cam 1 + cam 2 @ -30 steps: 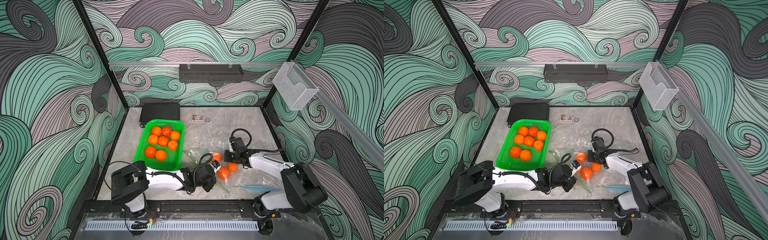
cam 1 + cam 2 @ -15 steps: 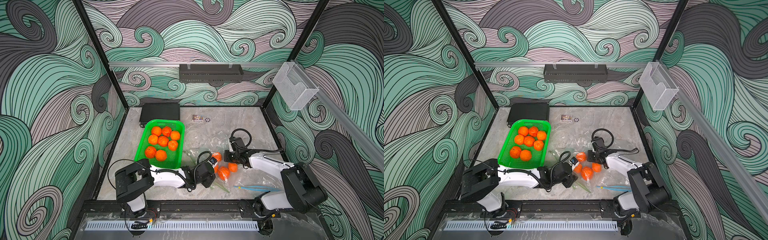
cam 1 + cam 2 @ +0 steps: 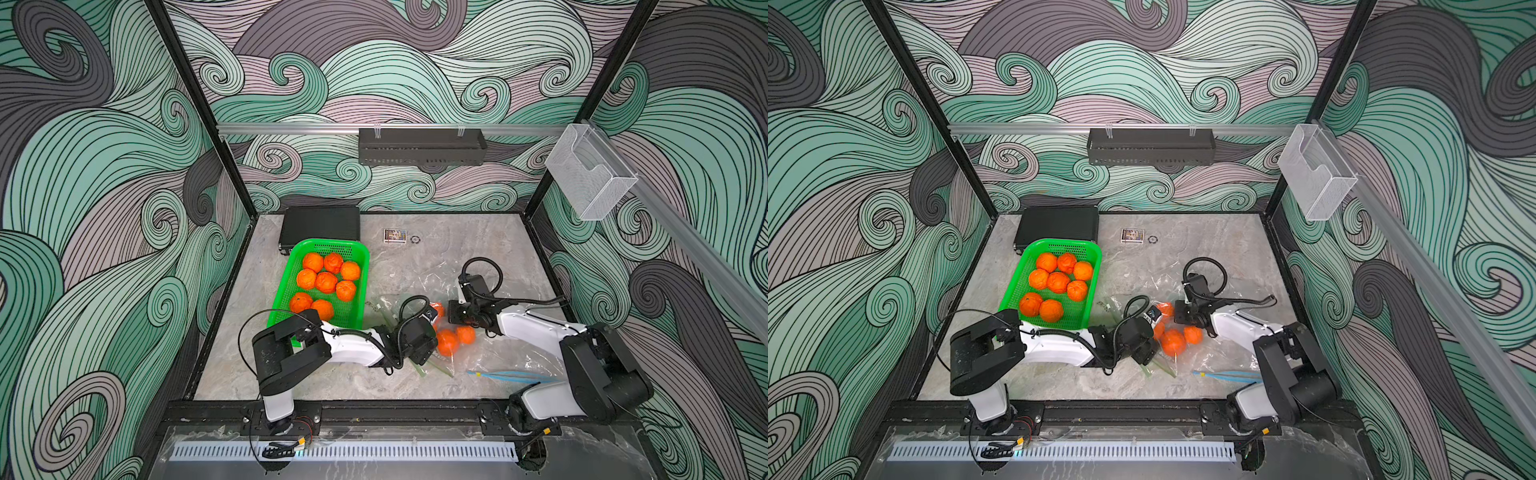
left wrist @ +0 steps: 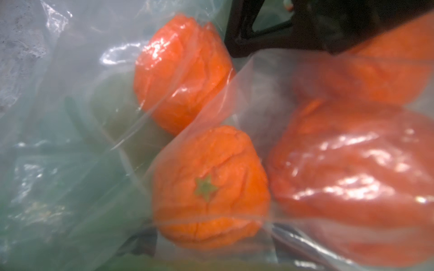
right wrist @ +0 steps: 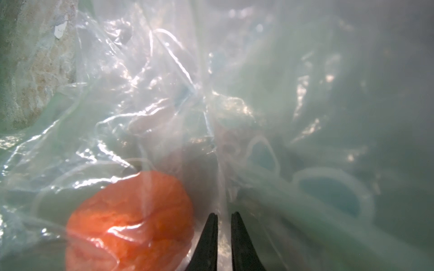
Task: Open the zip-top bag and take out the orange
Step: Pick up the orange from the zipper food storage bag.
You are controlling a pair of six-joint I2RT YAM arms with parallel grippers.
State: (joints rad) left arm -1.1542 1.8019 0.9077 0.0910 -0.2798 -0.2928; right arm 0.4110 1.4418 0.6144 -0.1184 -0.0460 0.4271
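The crumpled clear plastic zip-top bag (image 3: 513, 353), lying near the tabletop's (image 3: 332, 382) front edge right of centre, could slip loose, since the right gripper (image 5: 224, 225) is part open around only a thin fold of it; the left gripper (image 3: 432, 334), jaws spread wide, might pinch film along with fruit. The wrinkled orange with a green star stem (image 4: 209, 187) lies in the bag, glossy film across part of it

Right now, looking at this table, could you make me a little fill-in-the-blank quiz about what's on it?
The basket is coloured ___.
It holds ___ oranges.
The zip-top bag, under the part-open right gripper, has ___ inside.
Missing words: green, eight, oranges.
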